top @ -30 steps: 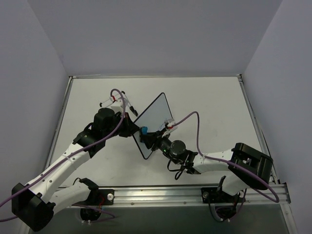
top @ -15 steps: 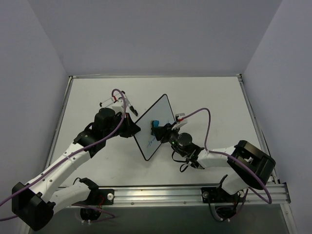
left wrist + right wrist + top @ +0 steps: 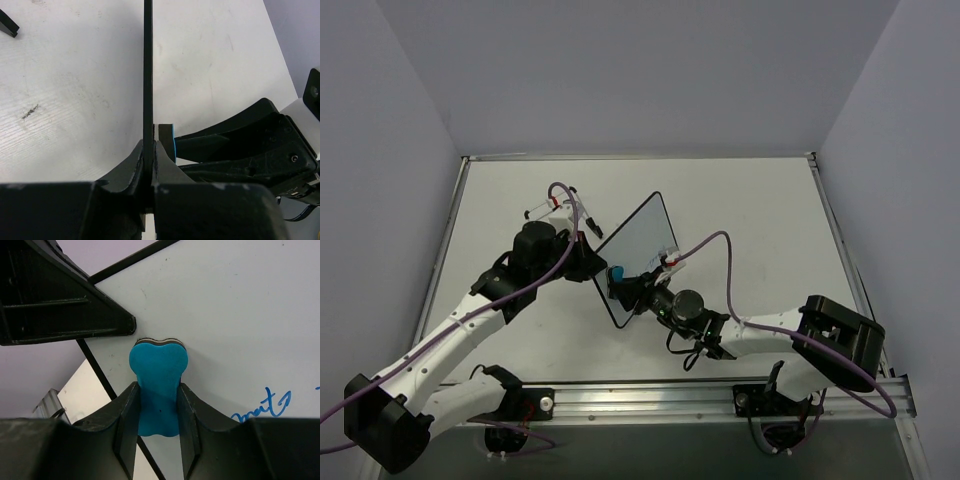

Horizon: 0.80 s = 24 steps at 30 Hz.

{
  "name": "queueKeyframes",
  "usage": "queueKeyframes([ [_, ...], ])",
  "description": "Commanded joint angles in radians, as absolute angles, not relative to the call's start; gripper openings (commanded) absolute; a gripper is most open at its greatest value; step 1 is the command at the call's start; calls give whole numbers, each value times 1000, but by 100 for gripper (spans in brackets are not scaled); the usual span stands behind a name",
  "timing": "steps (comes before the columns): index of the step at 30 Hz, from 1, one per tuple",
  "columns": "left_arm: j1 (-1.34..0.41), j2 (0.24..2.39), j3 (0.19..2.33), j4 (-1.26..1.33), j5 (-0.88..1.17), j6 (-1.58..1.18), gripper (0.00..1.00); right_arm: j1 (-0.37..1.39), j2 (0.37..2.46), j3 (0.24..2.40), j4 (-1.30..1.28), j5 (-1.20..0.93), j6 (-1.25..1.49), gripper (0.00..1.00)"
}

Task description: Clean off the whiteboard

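Observation:
The whiteboard stands tilted up off the table, its black frame edge-on in the left wrist view. My left gripper is shut on the board's lower left edge. My right gripper is shut on a blue eraser, pressed flat against the white face near the left frame. Blue handwriting shows on the board to the eraser's right.
A white marker lies on the table behind the left arm. A small black piece rests on the table at the far left. Grey walls enclose the table; a metal rail runs along the near edge.
My right gripper swept the eraser right and up across the board, then back down to the lower left corner. The left gripper and board stayed still.

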<state>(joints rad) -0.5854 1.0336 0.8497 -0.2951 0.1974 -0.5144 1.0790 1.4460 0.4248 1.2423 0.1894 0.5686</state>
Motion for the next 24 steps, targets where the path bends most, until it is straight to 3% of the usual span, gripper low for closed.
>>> queueKeyframes([
  [1,-614,1049,874,-245,336,-581,2,1109,1448,404,1232,138,600,0],
  [17,-614,1026,848,-238,337,-592,2,943,1575,278,1359,133,689,0],
  [24,-614,1035,835,-212,347,-600,2,864,1672,331,1433,80,712,0],
])
